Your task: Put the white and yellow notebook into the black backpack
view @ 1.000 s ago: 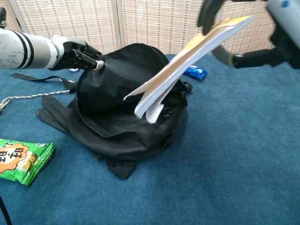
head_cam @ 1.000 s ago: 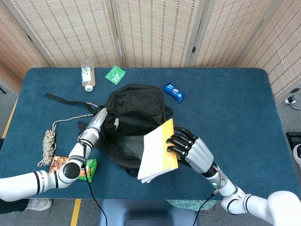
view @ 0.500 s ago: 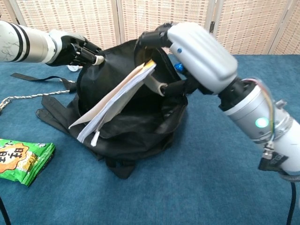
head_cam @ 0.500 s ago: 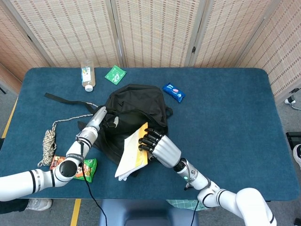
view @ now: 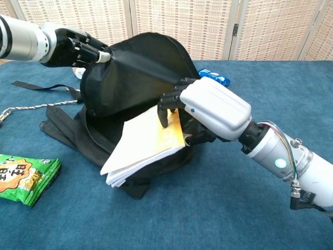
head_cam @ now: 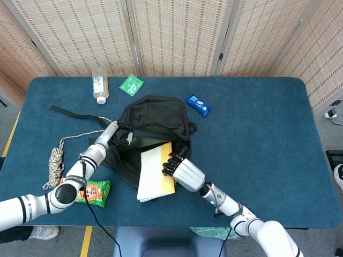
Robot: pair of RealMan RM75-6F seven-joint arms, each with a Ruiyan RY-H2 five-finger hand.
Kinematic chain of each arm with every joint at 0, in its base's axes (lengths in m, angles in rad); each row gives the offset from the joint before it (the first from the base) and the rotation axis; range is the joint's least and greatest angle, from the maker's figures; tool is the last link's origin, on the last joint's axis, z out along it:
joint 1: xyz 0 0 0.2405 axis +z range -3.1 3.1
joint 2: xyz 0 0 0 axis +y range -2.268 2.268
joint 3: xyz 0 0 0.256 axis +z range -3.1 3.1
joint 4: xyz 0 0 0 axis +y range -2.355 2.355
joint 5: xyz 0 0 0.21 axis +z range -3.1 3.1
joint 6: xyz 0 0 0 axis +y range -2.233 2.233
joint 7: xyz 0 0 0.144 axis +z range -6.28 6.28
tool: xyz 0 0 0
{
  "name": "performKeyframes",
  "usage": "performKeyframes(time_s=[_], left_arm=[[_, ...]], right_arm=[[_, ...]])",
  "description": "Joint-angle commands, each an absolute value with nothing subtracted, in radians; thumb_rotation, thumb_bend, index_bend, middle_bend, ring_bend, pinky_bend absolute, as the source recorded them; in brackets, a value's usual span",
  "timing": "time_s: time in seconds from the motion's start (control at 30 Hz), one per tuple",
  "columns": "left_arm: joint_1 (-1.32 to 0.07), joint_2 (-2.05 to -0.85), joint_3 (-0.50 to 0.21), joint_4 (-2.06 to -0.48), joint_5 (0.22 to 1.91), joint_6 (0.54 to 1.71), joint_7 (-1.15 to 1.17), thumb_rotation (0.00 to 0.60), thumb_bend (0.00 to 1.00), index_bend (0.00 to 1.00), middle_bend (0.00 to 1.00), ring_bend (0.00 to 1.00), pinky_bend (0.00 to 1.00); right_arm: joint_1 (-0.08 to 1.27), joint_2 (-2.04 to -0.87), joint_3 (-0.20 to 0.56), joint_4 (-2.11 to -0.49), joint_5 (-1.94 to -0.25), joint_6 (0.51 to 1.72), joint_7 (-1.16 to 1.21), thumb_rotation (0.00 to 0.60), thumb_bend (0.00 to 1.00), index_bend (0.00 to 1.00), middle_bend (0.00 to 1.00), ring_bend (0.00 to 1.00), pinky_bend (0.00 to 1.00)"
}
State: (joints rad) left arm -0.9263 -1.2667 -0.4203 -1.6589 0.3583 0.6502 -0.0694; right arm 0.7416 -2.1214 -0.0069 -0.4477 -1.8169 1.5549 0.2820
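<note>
The white and yellow notebook (head_cam: 156,172) (view: 144,141) lies tilted across the open mouth of the black fabric backpack (head_cam: 153,128) (view: 132,83), its yellow-covered end up at the opening and its white page edges fanning down over the bag's front lip, towards the near table edge. The right hand (head_cam: 181,168) (view: 208,107) grips it at that yellow end, dark fingers (view: 167,104) pressed on top of the cover, the white back of the hand just right of the notebook. So the notebook is at the bag's mouth, partly over the opening, not inside.

Out on the far side of the bag from the right hand, the left hand (head_cam: 114,134) (view: 78,47) is clamped on the backpack's upper flap, lifting it so the mouth gapes; the fingers are closed on the black fabric at the rim.

Beyond the left hand, towards the table's left edge, a braided grey cord (head_cam: 58,152) trails across the blue cloth-covered table (head_cam: 257,134), and a green snack packet (head_cam: 95,191) (view: 23,174) lies near the left forearm. Well past the backpack from both hands sit a clear plastic bottle (head_cam: 99,84), a small green sachet (head_cam: 131,84), and a blue wrapped packet (head_cam: 198,104) (view: 216,79).
</note>
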Motion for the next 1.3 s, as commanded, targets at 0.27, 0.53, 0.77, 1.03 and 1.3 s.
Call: performKeyframes(time_s=[0.27,0.53,0.77,1.03,1.3], left_arm=[[-0.896,-1.23,-0.415,-1.694,0.443,0.607,-0.14,0.6,0.65,0.6,0.32,0.26,0.04],[-0.9,-1.217,-0.401,-1.705,0.473,0.608,-0.166,0.6,0.66,0.6,0.32,0.26,0.04],[-0.917,-1.214,-0.385,-1.706,0.469,0.613,-0.179,0.6,0.65,0.6,0.32,0.26,0.04],[-0.931,-1.207,-0.37,-1.706,0.462,0.615,-0.19,0.6,0.65,0.6,0.32,0.26,0.04],[-0.941,-1.197,-0.36,-1.709,0.46,0.614,-0.202,0.6,0.65,0.6,0.32,0.26,0.04]], right_arm=[[0.716,-2.113,-0.006,-0.46,-1.761,1.476,0.253,0.6,0.45,0.8,0.5,0.48,0.32],[0.77,-2.146,0.06,-0.472,-1.702,1.413,0.086,0.6,0.45,0.81,0.51,0.49,0.32],[0.825,-2.183,0.095,-0.49,-1.669,1.342,-0.064,0.6,0.43,0.81,0.51,0.5,0.32],[0.885,-2.227,0.128,-0.443,-1.633,1.265,-0.165,0.6,0.43,0.82,0.51,0.5,0.32],[0.937,-2.263,0.159,-0.382,-1.597,1.215,-0.217,0.6,0.43,0.82,0.51,0.51,0.31]])
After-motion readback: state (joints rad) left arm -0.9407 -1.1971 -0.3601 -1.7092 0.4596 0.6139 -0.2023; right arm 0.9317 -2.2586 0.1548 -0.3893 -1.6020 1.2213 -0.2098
